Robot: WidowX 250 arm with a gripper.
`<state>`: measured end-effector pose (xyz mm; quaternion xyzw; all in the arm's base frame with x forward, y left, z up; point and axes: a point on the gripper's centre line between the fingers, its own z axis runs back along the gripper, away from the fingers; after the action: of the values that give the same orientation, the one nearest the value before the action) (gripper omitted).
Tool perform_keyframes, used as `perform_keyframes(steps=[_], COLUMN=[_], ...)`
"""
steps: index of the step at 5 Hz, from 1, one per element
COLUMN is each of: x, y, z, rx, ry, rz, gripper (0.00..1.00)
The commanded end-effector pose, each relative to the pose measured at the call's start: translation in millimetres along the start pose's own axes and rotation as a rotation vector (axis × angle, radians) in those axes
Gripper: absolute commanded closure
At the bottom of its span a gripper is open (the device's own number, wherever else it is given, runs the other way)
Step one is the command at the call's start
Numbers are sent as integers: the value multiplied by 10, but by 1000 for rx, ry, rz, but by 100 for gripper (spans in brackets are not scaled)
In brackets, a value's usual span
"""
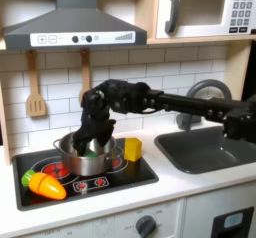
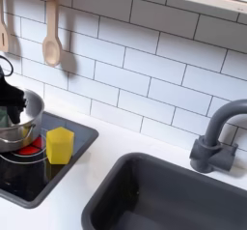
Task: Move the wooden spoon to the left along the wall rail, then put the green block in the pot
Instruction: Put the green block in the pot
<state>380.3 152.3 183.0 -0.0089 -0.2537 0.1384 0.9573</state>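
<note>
In the first exterior view the gripper (image 1: 91, 142) sits low inside the pot (image 1: 72, 160) on the black stove (image 1: 140, 170), in the lower left of the frame. Something green shows in the pot under it, likely the green block (image 1: 90, 153). The gripper is open. The wooden spoon (image 2: 50, 26) hangs on the tiled wall at the upper left of the second exterior view. The yellow block (image 2: 60, 145) stands just beside the pot
</note>
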Motion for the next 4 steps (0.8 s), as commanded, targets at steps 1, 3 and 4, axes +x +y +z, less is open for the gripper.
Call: perform_keyframes(steps=[1, 3, 4], x=[49, -19, -72], y=[-93, -288, -378], z=[233, 464, 611], rx=[-21, -69, -83], ry=[-59, -124, -144], rz=[-23, -78, -67], gripper=[0, 0, 0])
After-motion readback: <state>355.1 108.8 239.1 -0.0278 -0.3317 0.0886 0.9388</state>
